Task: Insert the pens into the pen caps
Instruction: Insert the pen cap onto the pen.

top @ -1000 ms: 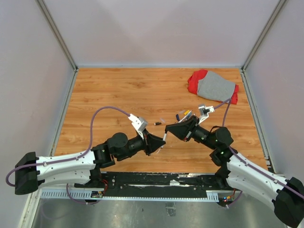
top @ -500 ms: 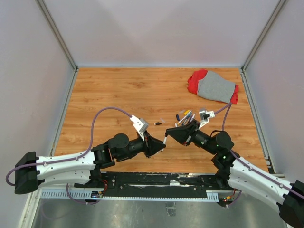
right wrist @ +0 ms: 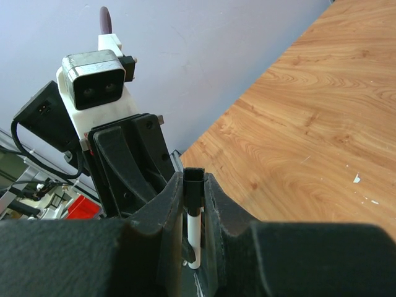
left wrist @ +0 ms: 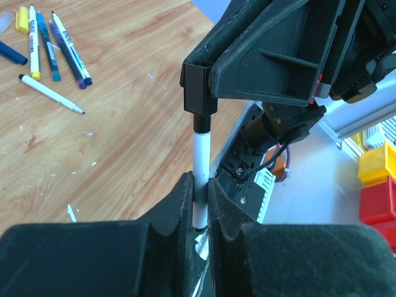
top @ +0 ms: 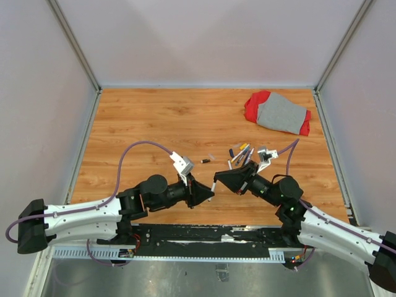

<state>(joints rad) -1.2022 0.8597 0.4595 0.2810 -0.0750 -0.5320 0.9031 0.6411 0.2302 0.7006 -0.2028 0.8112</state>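
Pen (left wrist: 199,148) clamped in L gripper (left wrist: 199,184), cap (right wrist: 194,192) in R gripper (right wrist: 193,182); both drifted toward base.

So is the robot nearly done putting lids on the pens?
Not nearly. Done: nothing clearly finished that I can see. In hand: the left jaws pinch a white pen, the right jaws pinch a black cap, and the pen's tip is inside the cap. Left: a bunch of pens on the table, including a bare-tipped pen, plus a loose cap.
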